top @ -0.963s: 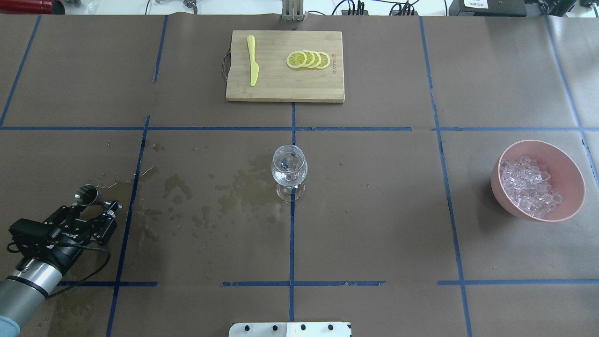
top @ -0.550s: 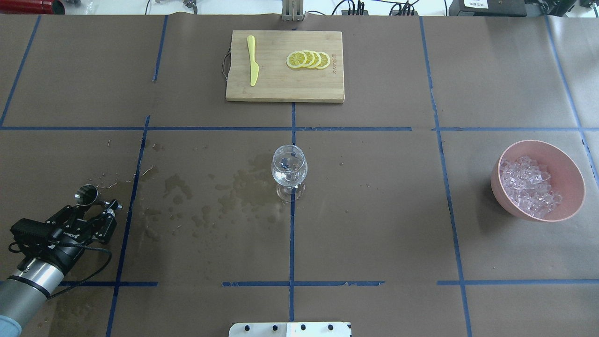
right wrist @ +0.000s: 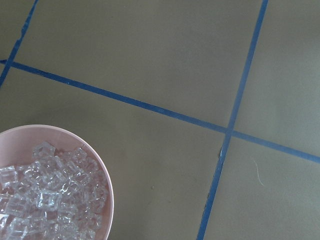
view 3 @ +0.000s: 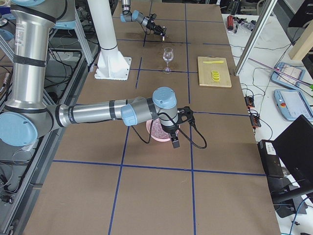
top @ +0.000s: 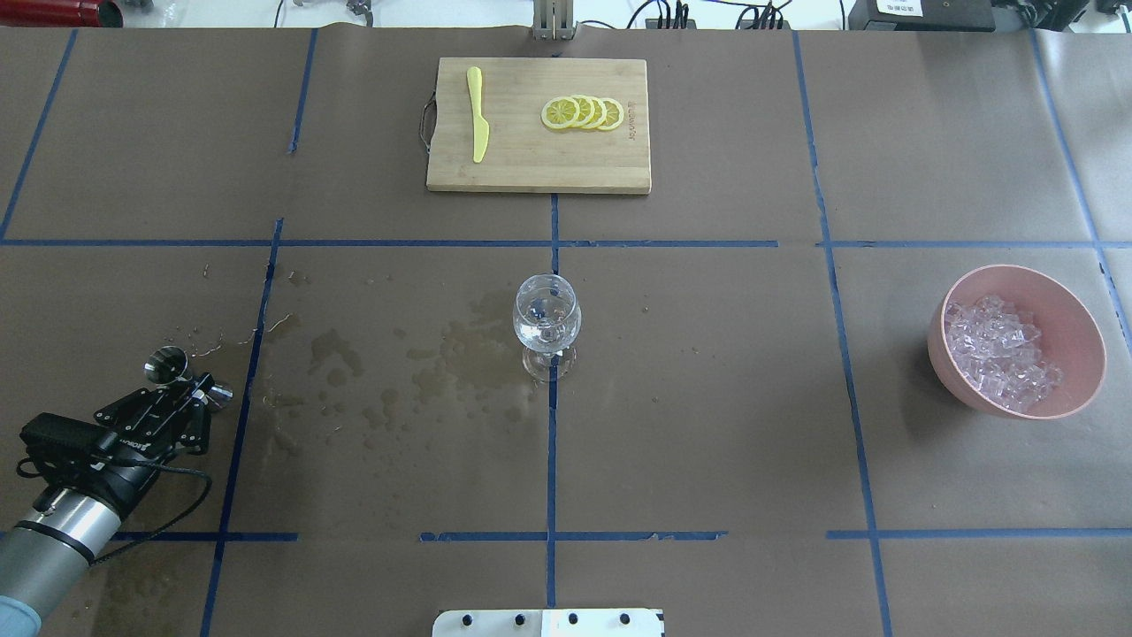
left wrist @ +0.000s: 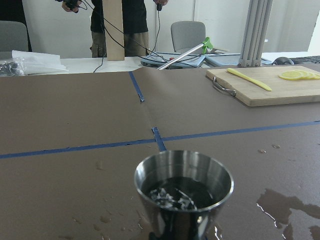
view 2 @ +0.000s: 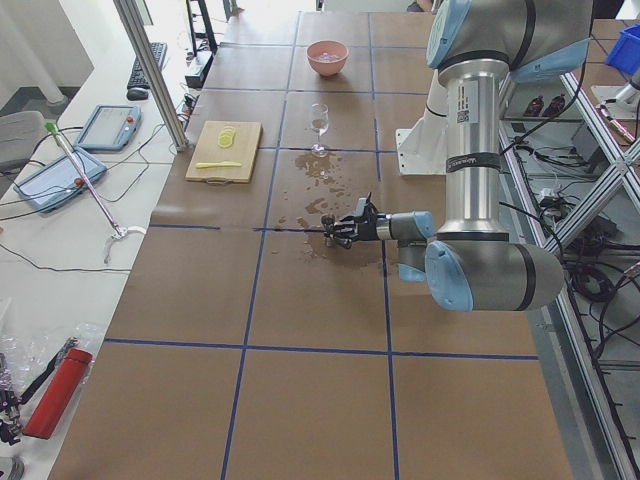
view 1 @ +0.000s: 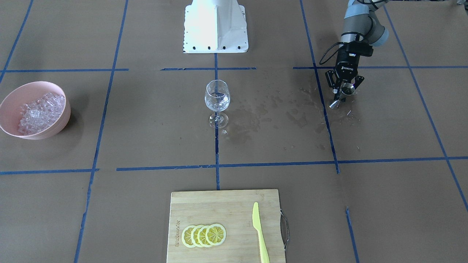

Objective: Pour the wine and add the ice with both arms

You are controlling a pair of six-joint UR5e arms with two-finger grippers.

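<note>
We count two arms, one steel jigger [left wrist: 183, 192], one stemmed glass [top: 547, 323], one pink bowl [top: 1066, 323], one cutting board [top: 539, 164], one yellow knife [top: 478, 115] and four overlapping lemon slices [top: 584, 113]. The ice [top: 999, 354] is a single heap; its cubes are too many and too small for us to count.

The ice sits in the bowl, below the right jaws and off to one side rather than straight under them. Its cubes lie every way, and we see no long axis in the heap.

The jigger stands with its long axis upright and its open cup facing up, just ahead of the left jaws. The glass is upright with some clear liquid in it, well apart from those jaws, ahead of them and to their right. The board is farther out beyond the glass. Wet patches [top: 460, 354] mark the tabletop [top: 707, 442] between the left jaws and the glass.

The left arm [top: 53, 531] comes in low from the near left corner. Its wrist is level, and the jaws point ahead and rightward at the jigger's waist. We cannot tell whether they grip it or stand free of it.

The right arm [view 3: 98, 113] reaches out level, high above the tabletop, with its wrist turned so the jaws point straight down. We cannot tell whether the right jaws are spread or closed.
</note>
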